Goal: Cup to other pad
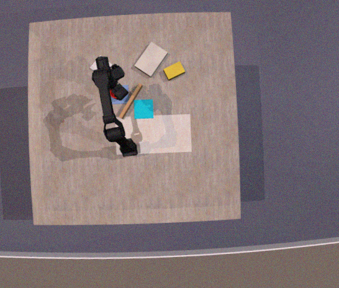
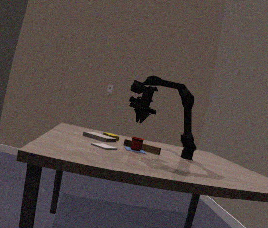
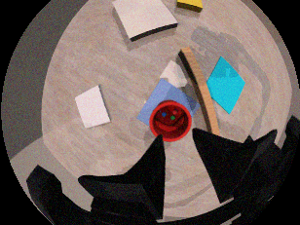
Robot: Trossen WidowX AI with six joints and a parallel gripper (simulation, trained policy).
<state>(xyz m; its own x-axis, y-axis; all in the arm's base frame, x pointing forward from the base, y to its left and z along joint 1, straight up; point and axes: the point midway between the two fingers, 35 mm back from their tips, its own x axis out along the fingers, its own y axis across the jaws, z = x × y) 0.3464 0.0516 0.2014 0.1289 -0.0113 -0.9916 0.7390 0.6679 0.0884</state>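
Note:
The red cup (image 1: 113, 94) (image 2: 137, 144) (image 3: 169, 122) stands upright on the blue pad (image 1: 125, 88) (image 2: 127, 149) (image 3: 163, 93). Small marbles, blue, green and red, show inside it in the wrist view. The cyan pad (image 1: 143, 109) (image 3: 225, 87) lies bare on the other side of the wooden bar; it is hidden in the exterior view. My gripper (image 2: 139, 122) (image 3: 178, 133) points down, well above the cup and not touching it. Its fingers are partly open with nothing between them. In the top view the arm hides its fingertips and part of the cup.
The wooden bar (image 1: 130, 100) (image 2: 151, 148) (image 3: 202, 89) stands between the two pads. A white tile (image 1: 94, 66) (image 2: 104, 146) (image 3: 93, 107), a pale block (image 1: 151, 59) (image 2: 99, 136) (image 3: 144, 18) and a yellow block (image 1: 174, 71) (image 2: 111, 135) (image 3: 190, 4) lie farther out.

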